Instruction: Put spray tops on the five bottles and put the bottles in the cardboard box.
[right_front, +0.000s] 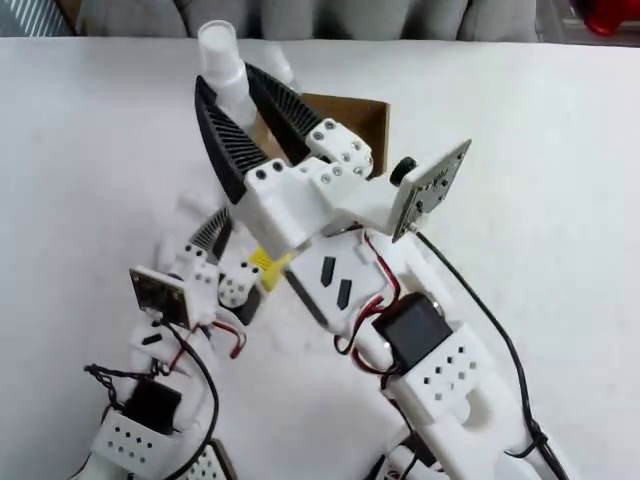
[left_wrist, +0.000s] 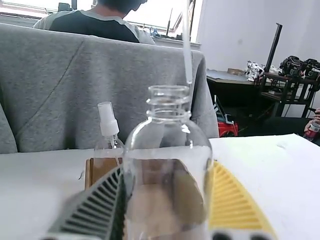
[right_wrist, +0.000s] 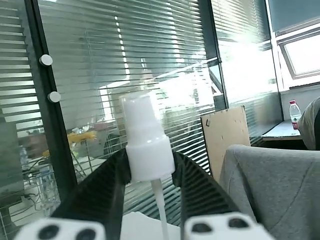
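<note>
The left claw (left_wrist: 165, 212) clamps a bottle (left_wrist: 167, 160), the right claw (right_wrist: 150, 172) a spray top (right_wrist: 145, 140).

The spray top (right_wrist: 148, 145) sits between the right gripper's (right_wrist: 150, 161) fingers, its tube pointing down below them. Straight beneath, the left gripper (left_wrist: 167, 177) clasps a bottle (left_wrist: 167, 145) upright between its fingers, and the tube's end hangs just at the bottle's mouth. Beyond the left gripper's fingertips the box (left_wrist: 97, 170) stands on the table (left_wrist: 35, 175). A capped bottle (left_wrist: 108, 142) rises behind the box's near wall. From above, the right gripper lies over the left one, with the box just past both.
</note>
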